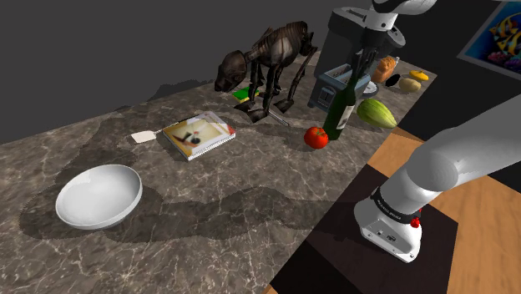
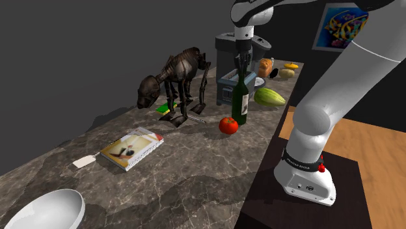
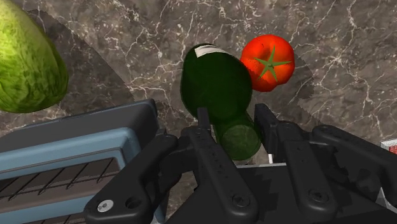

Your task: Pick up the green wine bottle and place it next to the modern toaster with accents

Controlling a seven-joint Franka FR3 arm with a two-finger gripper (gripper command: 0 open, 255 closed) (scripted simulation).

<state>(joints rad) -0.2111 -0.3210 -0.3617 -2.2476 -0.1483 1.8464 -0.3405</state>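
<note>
Fingers (image 3: 233,121) are closed on the neck of the green wine bottle (image 3: 216,79), one on each side and both touching it; the gripper (image 1: 359,63) comes down on it from above. The bottle (image 1: 339,113) is upright, just beside the blue-grey toaster (image 1: 327,88), at the far end of the surface (image 1: 250,192). Can't tell if its base sits on the surface or hangs just off it.

A tomato (image 1: 316,137) is near the bottle's base on the side away from the toaster. A green gourd (image 1: 376,113) lies close by, toward the surface's edge.

The surface is dark marble with pale veining. Going along it to the shoulder view's left:
- dark animal-skeleton statue (image 1: 267,63)
- spiral-bound book (image 1: 199,135), with a white spatula (image 1: 144,135) beside it
- white bowl (image 1: 98,196), well apart from the rest

A grey appliance (image 1: 351,33) stands behind the toaster, with small food items (image 1: 409,82) beside it.

Room: plain dark grey wall (image 1: 125,50) behind the surface, wooden floor (image 1: 484,225), framed picture (image 1: 499,29) on the wall. The arm's base sits on a black stand (image 1: 326,259).
</note>
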